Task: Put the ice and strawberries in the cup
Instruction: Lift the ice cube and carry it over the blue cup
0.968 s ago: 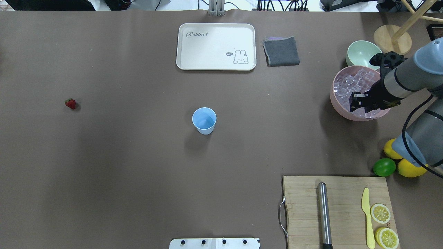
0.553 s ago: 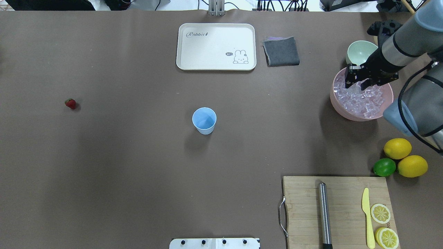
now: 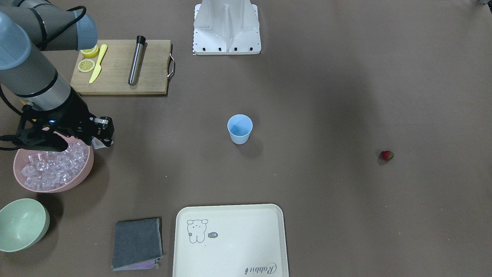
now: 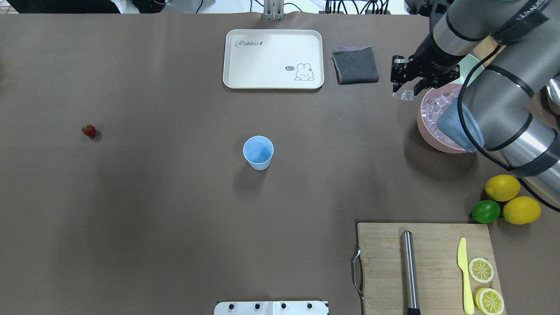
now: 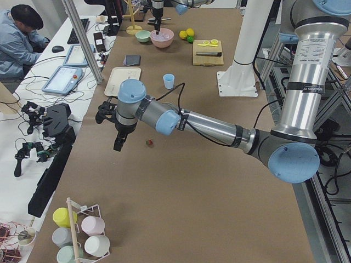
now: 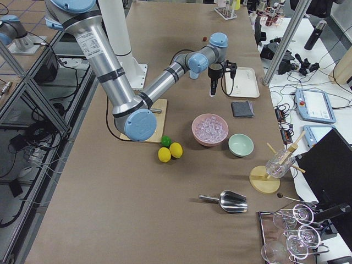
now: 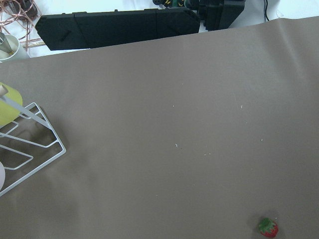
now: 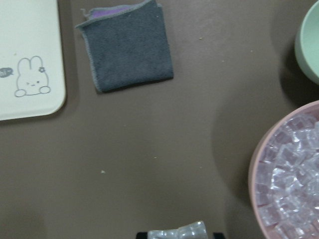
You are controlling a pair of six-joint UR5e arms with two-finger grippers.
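Overhead exterior, my stock-take of the desk (image 4: 175,218) as I see it from the remote station.

1. Right pincer (image 4: 403,92): closed on one clear ice cube (image 8: 178,232). In the right wrist-mounted view the cube sits clamped at the bottom edge between the dark fingers. It hangs above bare desk just beside the pink bowl (image 4: 421,127), off the rim on the cup's side.
2. Ice (image 3: 50,169): the remainder, many glassy cubes, heaped in the pink bowl.
3. Cup (image 4: 258,152): light blue, upright, mid-desk, well apart from the right pincer and the pink bowl.
4. Strawberry (image 4: 89,131): red with a green cap, lying on the desk far toward the robot's left, well apart from the cup. It also shows at the lower edge of the left wrist-mounted view.
5. Left pincer (image 5: 117,146): I have it only in the exterior left view, hanging above the desk near the strawberry. I cannot tell whether it is open or closed.
6. Sundries:
   - Pale green bowl (image 3: 23,225), near the pink bowl.
   - Grey cloth (image 4: 355,64), beside the cream rabbit tray (image 4: 262,65).
   - Wooden cutting board (image 4: 433,245), carrying a steel cylinder (image 4: 409,267), a yellow knife (image 4: 463,271) and lemon slices (image 4: 481,270).
   - Two lemons (image 4: 502,187) and a lime (image 4: 485,211), bunched near the board.
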